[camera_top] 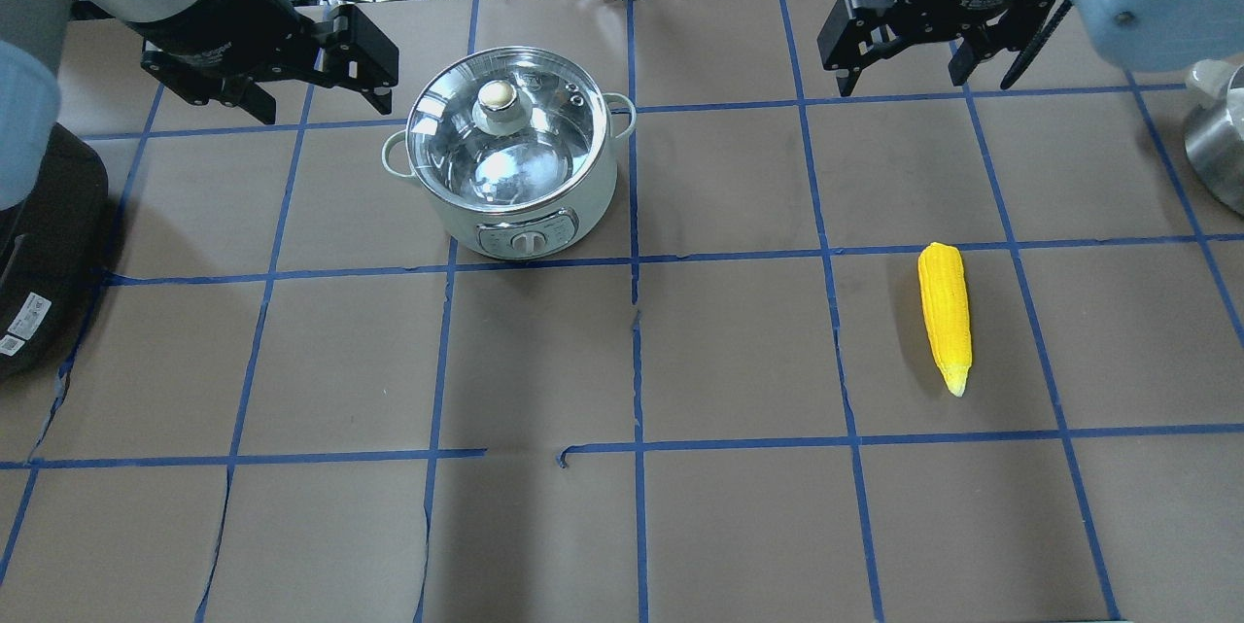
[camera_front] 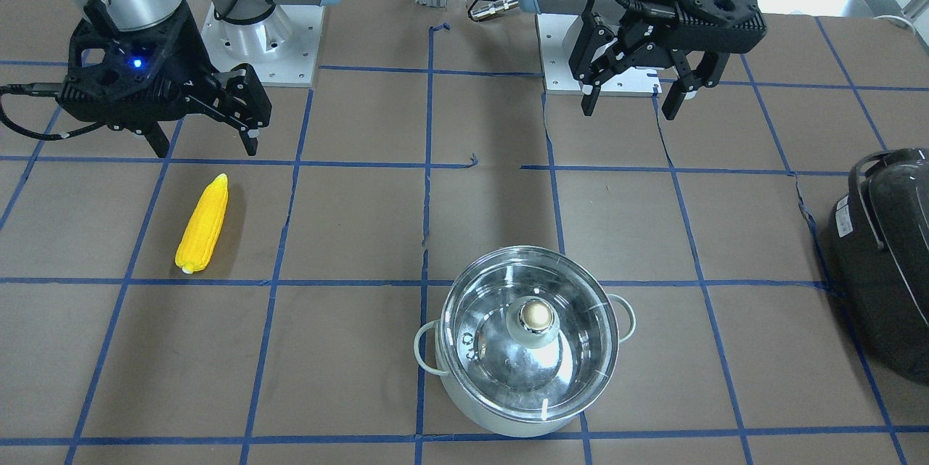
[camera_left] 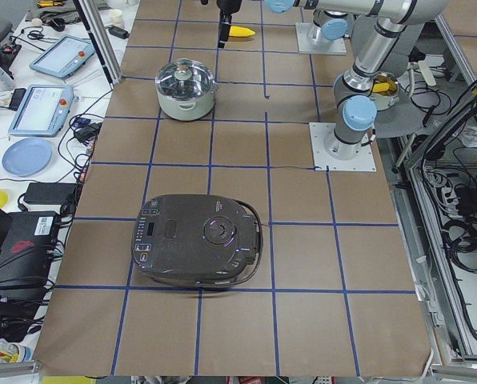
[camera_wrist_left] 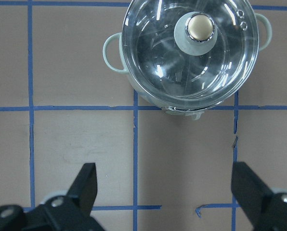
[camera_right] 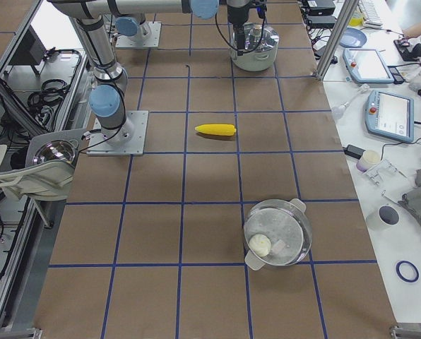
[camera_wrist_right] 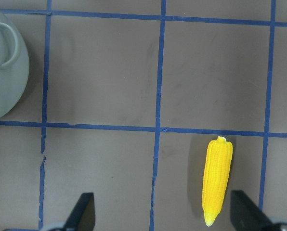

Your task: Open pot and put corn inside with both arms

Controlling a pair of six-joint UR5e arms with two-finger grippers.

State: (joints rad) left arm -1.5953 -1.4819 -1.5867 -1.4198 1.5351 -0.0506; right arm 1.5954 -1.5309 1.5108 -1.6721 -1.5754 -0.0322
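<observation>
The pot [camera_top: 505, 156] stands on the table with its glass lid [camera_wrist_left: 191, 53] shut; it also shows in the front view [camera_front: 528, 349]. My left gripper [camera_top: 316, 103] is open and empty, held above the table just left of the pot, apart from it; its fingers [camera_wrist_left: 85, 185] frame bare table in the left wrist view. The corn [camera_top: 945, 317] lies flat on the right half, also seen in the right wrist view [camera_wrist_right: 216, 180]. My right gripper [camera_top: 902, 79] is open and empty, raised beyond the corn's blunt end. In the front view the left gripper [camera_front: 630, 108] and right gripper [camera_front: 203, 148] hang near the robot's bases.
A dark rounded appliance [camera_top: 39, 244] sits at the table's left end, large in the exterior left view [camera_left: 198, 240]. An open steel bowl [camera_right: 277, 233] stands at the right end, cut by the overhead view's edge [camera_top: 1215, 152]. Blue tape lines grid the brown table.
</observation>
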